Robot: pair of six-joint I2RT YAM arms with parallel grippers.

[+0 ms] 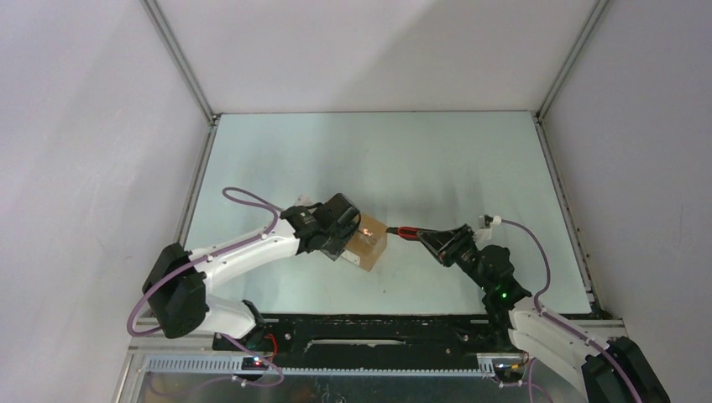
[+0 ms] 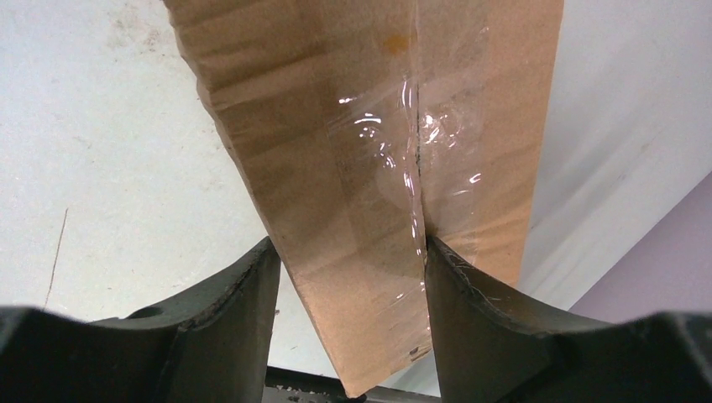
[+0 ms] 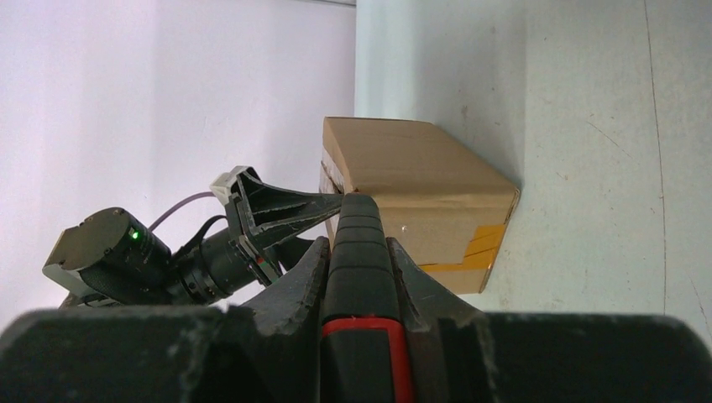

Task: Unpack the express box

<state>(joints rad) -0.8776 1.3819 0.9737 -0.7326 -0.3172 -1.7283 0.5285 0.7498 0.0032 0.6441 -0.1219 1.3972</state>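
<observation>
The express box (image 1: pixel 370 246), a small brown carton, sits near the middle of the table. Clear tape runs over its flap seam (image 2: pixel 414 176), and orange tape (image 3: pixel 483 246) marks one side. My left gripper (image 1: pixel 347 238) reaches in from the left and is shut on the box (image 2: pixel 336 168), with one finger (image 2: pixel 470 311) pressed at the taped seam. My right gripper (image 1: pixel 430 238) comes from the right, shut on a red-and-black utility knife (image 3: pixel 359 277). The knife's front end (image 1: pixel 400 232) points at the box's right edge (image 3: pixel 420 180). Whether a blade is out is hidden.
White walls and metal frame rails (image 1: pixel 561 193) close in the pale table (image 1: pixel 420 159) on three sides. The black base plate (image 1: pixel 378 323) of the arms runs along the near edge. The left arm's purple cable (image 1: pixel 243 196) loops above the table.
</observation>
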